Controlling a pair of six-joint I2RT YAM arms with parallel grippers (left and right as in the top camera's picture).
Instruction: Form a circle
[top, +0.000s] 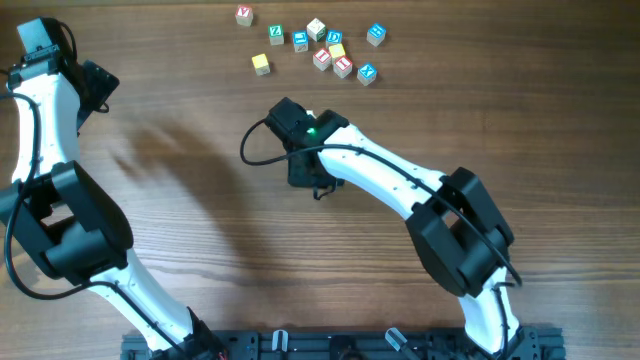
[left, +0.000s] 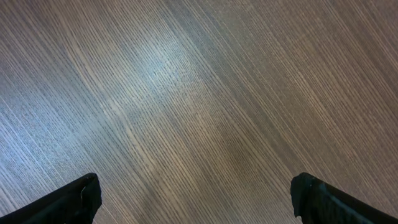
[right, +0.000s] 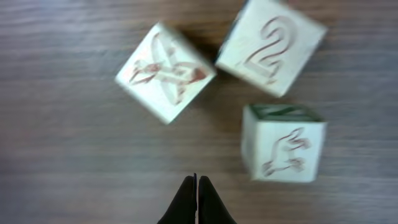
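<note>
Several small wooden letter cubes lie in a loose, uneven cluster (top: 325, 50) at the table's far centre, among them a blue X cube (top: 367, 73) and a red-marked cube (top: 342, 67). My right gripper (top: 285, 108) hangs just short of the cluster, its tips hidden under the wrist in the overhead view. In the right wrist view it (right: 196, 182) is shut on nothing, with a red-drawn cube (right: 165, 71), a "2" cube (right: 270, 46) and a green-topped animal cube (right: 283, 149) ahead. My left gripper (left: 196, 196) is open over bare wood.
A yellow cube (top: 261, 64) and a red-lettered cube (top: 244, 14) sit apart to the left of the cluster, and a blue cube (top: 376, 34) to the right. The left arm (top: 40, 40) stands at the far left edge. The wooden table (top: 200, 220) carries nothing else.
</note>
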